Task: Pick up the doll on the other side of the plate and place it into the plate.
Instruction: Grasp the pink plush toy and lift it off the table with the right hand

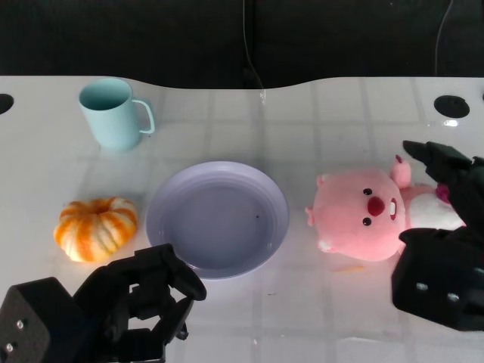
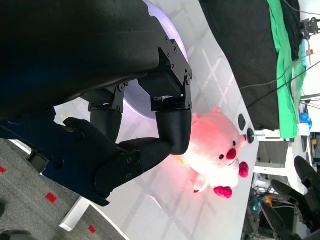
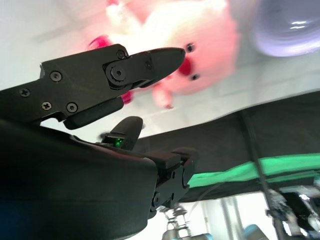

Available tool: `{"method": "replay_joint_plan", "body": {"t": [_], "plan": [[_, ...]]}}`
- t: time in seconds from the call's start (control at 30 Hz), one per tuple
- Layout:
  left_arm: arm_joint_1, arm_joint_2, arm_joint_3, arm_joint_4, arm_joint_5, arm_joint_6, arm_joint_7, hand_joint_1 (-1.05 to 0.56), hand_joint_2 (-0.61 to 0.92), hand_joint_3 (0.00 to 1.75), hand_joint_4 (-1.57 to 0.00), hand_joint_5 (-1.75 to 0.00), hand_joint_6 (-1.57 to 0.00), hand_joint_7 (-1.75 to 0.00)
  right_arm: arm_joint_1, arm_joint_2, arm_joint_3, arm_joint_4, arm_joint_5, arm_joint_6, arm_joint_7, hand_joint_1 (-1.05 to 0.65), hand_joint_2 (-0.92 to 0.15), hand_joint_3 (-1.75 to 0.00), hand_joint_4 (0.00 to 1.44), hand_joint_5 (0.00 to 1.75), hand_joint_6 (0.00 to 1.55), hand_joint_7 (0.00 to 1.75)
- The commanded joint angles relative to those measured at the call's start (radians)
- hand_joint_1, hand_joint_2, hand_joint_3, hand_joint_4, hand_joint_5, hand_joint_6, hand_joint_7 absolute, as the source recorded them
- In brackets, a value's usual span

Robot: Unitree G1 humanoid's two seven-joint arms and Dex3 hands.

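Note:
A pink plush doll [image 1: 369,213] with a red nose lies on the white table, right of the lavender plate [image 1: 218,218]. The left wrist view shows the doll [image 2: 215,159] beyond the plate [image 2: 172,35], and the right wrist view shows the doll [image 3: 190,40] with the plate [image 3: 290,27] past it. My right hand [image 1: 446,227] hovers at the doll's right side, fingers spread around its body, holding nothing. My left hand [image 1: 136,302] stays near the front edge, below the plate, its fingers curled in on nothing.
A light blue mug [image 1: 113,113] stands at the back left. An orange-and-white pumpkin [image 1: 96,228] sits left of the plate. Black round holes [image 1: 451,106] mark the table's far corners. A dark curtain hangs behind the table.

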Motion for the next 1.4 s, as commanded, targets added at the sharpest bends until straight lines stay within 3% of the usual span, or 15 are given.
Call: {"method": "replay_joint_plan", "body": {"t": [0.03, 0.43, 0.93, 1.2, 1.4], "plan": [[-0.002, 0.012, 0.010, 0.004, -0.007, 0.000, -0.008, -0.30, 0.62, 0.98, -0.57, -1.75, -0.70, -1.34, -0.059, -0.036, 0.042, 0.050, -0.111, 0.035, 0.067, -0.71, -0.92, -0.05, 0.16, 0.61, 0.13, 0.13], [0.002, 0.010, 0.009, 0.000, -0.010, -0.005, -0.011, -0.30, 0.63, 0.98, -0.56, -1.75, -0.68, -1.35, -0.187, -0.056, 0.133, 0.242, -0.299, 0.011, 0.197, -0.78, -0.91, 0.00, 0.13, 0.62, 0.15, 0.08], [-0.002, 0.013, 0.017, 0.016, -0.008, -0.007, -0.020, -0.33, 0.65, 0.93, -0.58, -1.75, -0.68, -1.34, -0.270, 0.007, 0.203, 0.554, -0.306, -0.013, 0.064, -0.81, -0.92, 0.00, 0.15, 0.59, 0.16, 0.03], [0.001, 0.011, 0.018, 0.011, -0.006, -0.007, -0.020, -0.32, 0.65, 0.93, -0.57, -1.75, -0.68, -1.34, -0.396, 0.099, 0.252, 0.901, -0.214, -0.024, -0.053, -0.83, -0.92, -0.01, 0.18, 0.53, 0.17, 0.02], [0.004, 0.008, 0.015, 0.007, -0.002, -0.010, -0.018, -0.31, 0.64, 0.94, -0.56, -1.75, -0.68, -1.36, -0.463, 0.142, 0.277, 1.087, -0.145, -0.038, -0.153, -0.66, -0.87, 0.00, 0.21, 0.42, 0.20, 0.01]]}}
